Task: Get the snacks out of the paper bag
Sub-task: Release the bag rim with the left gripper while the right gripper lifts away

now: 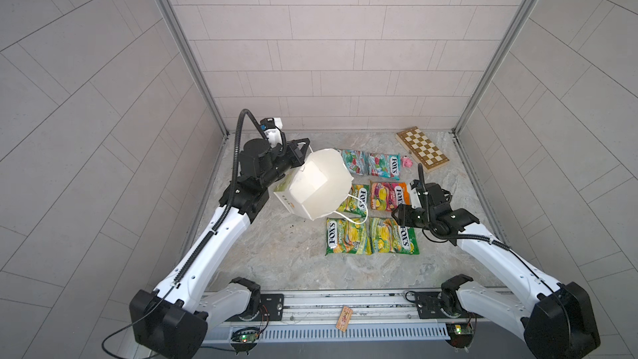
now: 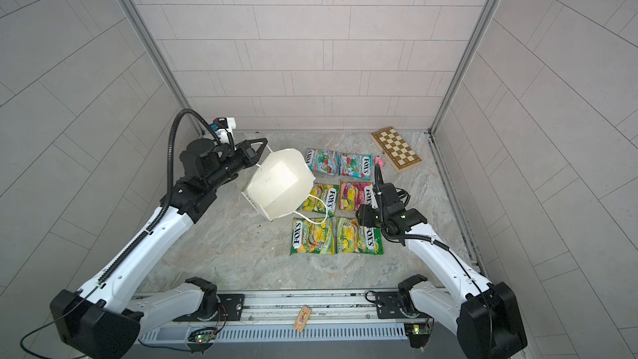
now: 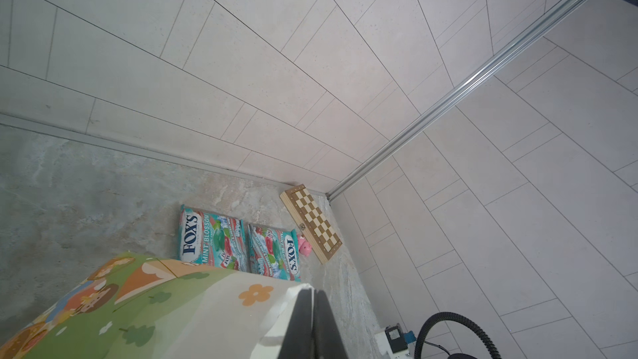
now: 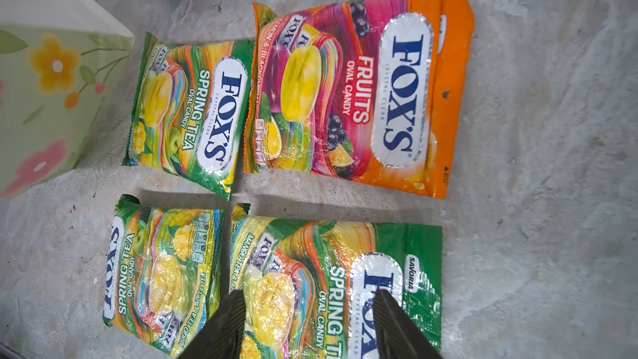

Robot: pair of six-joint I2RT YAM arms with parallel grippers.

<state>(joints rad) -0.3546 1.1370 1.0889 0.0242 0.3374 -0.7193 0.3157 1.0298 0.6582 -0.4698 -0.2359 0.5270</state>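
Note:
The white paper bag [image 1: 317,184] [image 2: 279,181] hangs tilted at the left of the table, its mouth facing up; only white paper shows inside. My left gripper [image 1: 303,146] [image 3: 312,291] is shut at the bag's far rim, with the floral side [image 3: 155,305] beside it. Several snacks lie flat to the right of the bag. Two are teal [image 1: 352,162] [image 1: 383,165]. One is orange-pink [image 1: 388,195] [image 4: 362,98]. Three are green-yellow [image 1: 355,200] [image 1: 347,236] [image 1: 393,234]. My right gripper [image 1: 398,214] [image 4: 309,293] hovers open over the front right green packet, holding nothing.
A folded wooden chessboard [image 1: 423,148] lies at the back right corner, with a small pink pig [image 1: 407,162] beside it. One cord handle [image 1: 357,217] of the bag droops over a green packet. Tiled walls close in three sides. A small card [image 1: 343,319] lies on the front rail.

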